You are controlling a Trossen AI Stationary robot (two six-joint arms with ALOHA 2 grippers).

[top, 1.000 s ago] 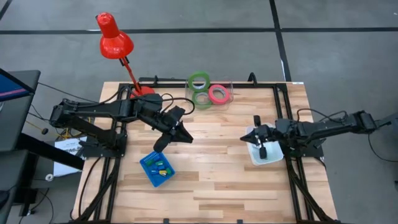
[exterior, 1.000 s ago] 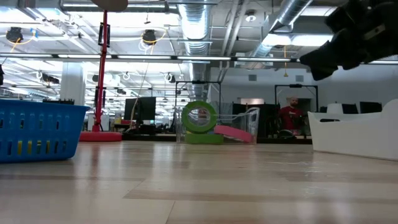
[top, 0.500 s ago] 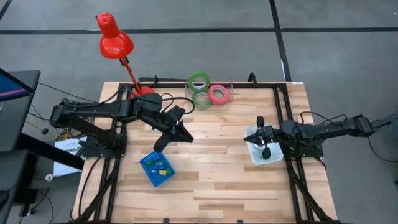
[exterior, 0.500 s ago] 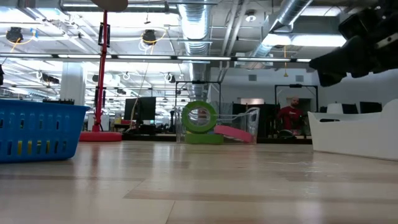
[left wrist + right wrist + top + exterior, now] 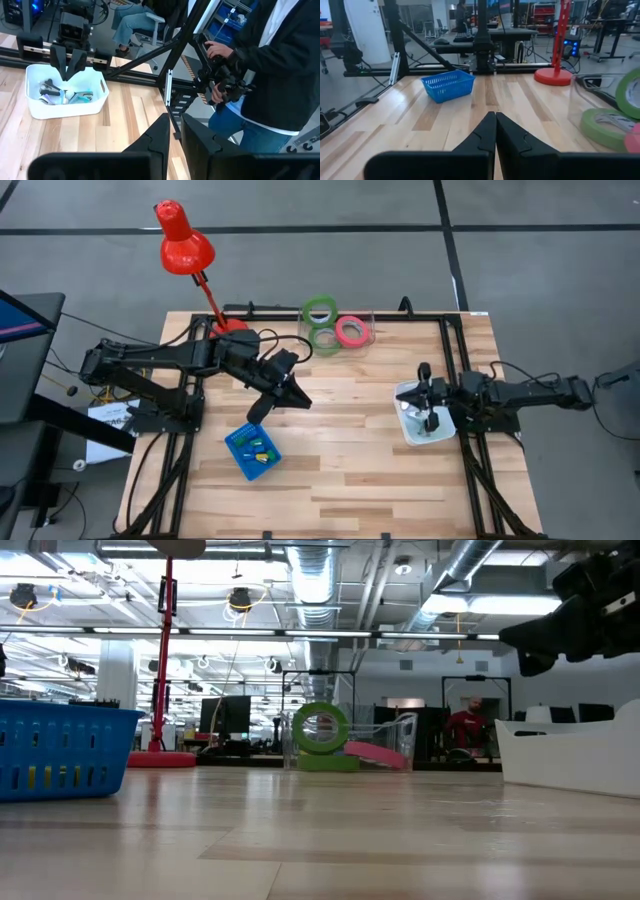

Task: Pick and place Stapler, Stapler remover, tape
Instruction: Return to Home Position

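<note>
Where the far edge of the wooden table (image 5: 350, 480) reaches its middle, the tape (image 5: 339, 332) is gathered at a clear container (image 5: 366, 315). One green ring (image 5: 297, 730) is stood on edge, its open centre faced toward the near side, so its axis runs from front to back. A second green ring (image 5: 313, 340) is laid flat beside it, axis upright. The pink-red ring (image 5: 375, 755) is propped at a slant inside the container.

Small coloured staplers (image 5: 260, 448) are seen in the blue bin (image 5: 236, 442), which is set askew to the planks, left of centre; their long axes cannot be read. Stapler removers (image 5: 70, 95) are heaped in the white bin (image 5: 95, 102) at the right edge, pointing several ways.

The right gripper (image 5: 67, 75) is hung over the white bin, pointed nearly level, its fingers pressed together on nothing. The left gripper (image 5: 175, 122) is held above the wood between the lamp and the blue bin, its fingers drawn nearly together with only a thin slit, nothing grasped.

Black rails (image 5: 452, 360) are run along the table's sides, and a red lamp (image 5: 185, 240) is based at the far left corner. A broad stretch of bare planks is left between the two bins and down to the near edge. Grey floor (image 5: 560, 270) surrounds the table; a person (image 5: 270, 60) is stood just past the right edge.
</note>
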